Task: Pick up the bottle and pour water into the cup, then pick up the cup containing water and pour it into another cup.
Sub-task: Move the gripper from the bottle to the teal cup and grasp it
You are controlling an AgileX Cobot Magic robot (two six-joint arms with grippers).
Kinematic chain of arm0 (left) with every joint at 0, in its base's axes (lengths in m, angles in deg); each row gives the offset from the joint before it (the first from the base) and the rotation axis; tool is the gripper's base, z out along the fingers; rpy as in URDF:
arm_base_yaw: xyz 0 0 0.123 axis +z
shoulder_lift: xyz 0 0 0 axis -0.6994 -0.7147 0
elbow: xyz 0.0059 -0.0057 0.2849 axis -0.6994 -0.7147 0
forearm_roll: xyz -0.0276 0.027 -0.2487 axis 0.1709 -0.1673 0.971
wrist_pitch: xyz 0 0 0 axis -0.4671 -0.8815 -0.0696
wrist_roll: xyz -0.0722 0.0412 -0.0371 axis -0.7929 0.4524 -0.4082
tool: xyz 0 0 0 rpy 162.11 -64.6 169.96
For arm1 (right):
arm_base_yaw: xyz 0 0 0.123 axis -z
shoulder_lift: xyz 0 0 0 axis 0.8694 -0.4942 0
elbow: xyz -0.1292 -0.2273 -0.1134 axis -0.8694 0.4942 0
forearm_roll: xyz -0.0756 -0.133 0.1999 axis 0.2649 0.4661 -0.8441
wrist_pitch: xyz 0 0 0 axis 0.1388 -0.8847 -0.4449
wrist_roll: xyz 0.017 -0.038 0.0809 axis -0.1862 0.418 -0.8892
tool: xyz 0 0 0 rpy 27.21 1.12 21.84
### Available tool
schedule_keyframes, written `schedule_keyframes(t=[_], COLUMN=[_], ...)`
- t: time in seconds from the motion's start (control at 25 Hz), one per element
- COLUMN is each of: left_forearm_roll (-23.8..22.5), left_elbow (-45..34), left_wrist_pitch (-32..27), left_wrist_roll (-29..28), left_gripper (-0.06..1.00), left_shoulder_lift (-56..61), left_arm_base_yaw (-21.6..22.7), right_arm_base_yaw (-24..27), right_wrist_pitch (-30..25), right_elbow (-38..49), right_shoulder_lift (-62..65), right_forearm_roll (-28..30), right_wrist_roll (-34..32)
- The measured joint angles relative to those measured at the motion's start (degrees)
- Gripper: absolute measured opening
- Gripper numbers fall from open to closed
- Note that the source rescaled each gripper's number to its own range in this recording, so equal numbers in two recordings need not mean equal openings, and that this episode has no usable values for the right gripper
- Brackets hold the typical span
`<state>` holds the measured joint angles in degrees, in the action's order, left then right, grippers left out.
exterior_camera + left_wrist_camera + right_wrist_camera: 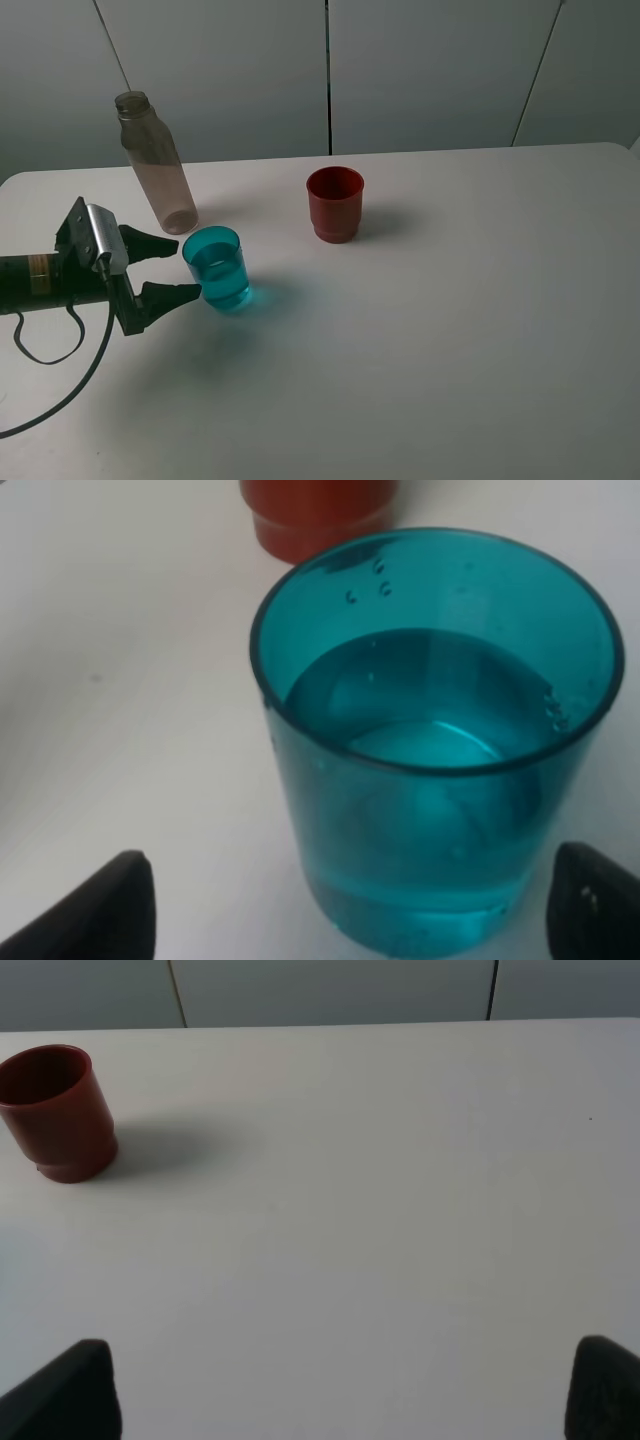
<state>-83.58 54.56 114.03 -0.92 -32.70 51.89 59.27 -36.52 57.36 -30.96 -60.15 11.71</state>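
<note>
Left end effector (186, 268) gapes; cup (218, 268) just ahead.

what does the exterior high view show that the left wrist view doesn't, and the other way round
Only exterior high: the bottle, upright behind the teal cup, and the left arm with its cable. Only left wrist: droplets on the teal cup's inner wall. Both: the teal cup holding water, the red cup beyond it (only its base in the wrist view), the open left gripper, the table.

Before the bottle (160, 185) stands the cup (217, 268), left of another cup (335, 205).
</note>
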Motion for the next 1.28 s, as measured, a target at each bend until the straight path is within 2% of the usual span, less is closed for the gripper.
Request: schedule_keyframes(t=[0.36,0.76,1.28], left_forearm_roll=[-1.45,-1.14,0.09], left_elbow=[1.91,4.03,4.51], left_wrist_pitch=[0.76,1.87,5.19], left_wrist_roll=[0.46,0.46,3.75], left_gripper=[1.00,1.00,1.00], left_shoulder_lift=[-3.27,-6.00,-9.29], left_arm_base_yaw=[-1.12,-2.04,-2.04], right_arm_base_yaw=[0.00,0.00,0.00], right_wrist_pitch=[0.00,0.00,0.00], right_elbow=[0.00,0.00,0.00], right_shoulder_lift=[0.00,0.00,0.00], right_forearm_roll=[0.00,0.00,0.00], right_wrist_roll=[0.00,0.00,0.00])
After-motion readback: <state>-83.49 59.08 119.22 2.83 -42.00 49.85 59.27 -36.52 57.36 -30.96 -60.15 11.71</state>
